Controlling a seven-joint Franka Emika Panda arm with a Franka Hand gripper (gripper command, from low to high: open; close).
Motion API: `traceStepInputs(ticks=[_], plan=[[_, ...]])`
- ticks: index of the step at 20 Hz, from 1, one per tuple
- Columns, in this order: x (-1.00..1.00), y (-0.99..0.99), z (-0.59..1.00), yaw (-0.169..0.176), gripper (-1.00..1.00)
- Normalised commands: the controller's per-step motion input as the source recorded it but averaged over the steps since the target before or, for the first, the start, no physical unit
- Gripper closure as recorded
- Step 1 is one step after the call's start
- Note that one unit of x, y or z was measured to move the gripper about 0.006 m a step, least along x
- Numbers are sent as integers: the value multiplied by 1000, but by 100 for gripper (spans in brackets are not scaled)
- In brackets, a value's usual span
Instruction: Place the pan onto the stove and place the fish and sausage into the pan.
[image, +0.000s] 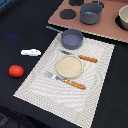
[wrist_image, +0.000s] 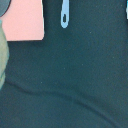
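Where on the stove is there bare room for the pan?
The stove has a bare stretch at its near edge, between the grey pot and the placemat. The dark burner at the exterior view's left is uncovered. The pot fills the middle. The pan sits just off the stove, on the placemat's corner.

Pale striped placemat (image: 95, 70) on dark table (image: 20, 25). On it: round tan plate (image: 68, 66), orange-handled knife (image: 81, 57) and fork (image: 66, 80) either side. Deep grey pot (image: 91, 13) further back; bowl (image: 124, 18) at frame edge.
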Motion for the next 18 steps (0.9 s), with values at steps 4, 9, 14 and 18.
traceStepInputs(ticks=[4, 9, 14, 18], plan=[[561, -269, -416, -44, -100], [577, -283, -394, -70, -100], [482, -176, -361, -82, -100], [376, -74, -393, -146, -100]])
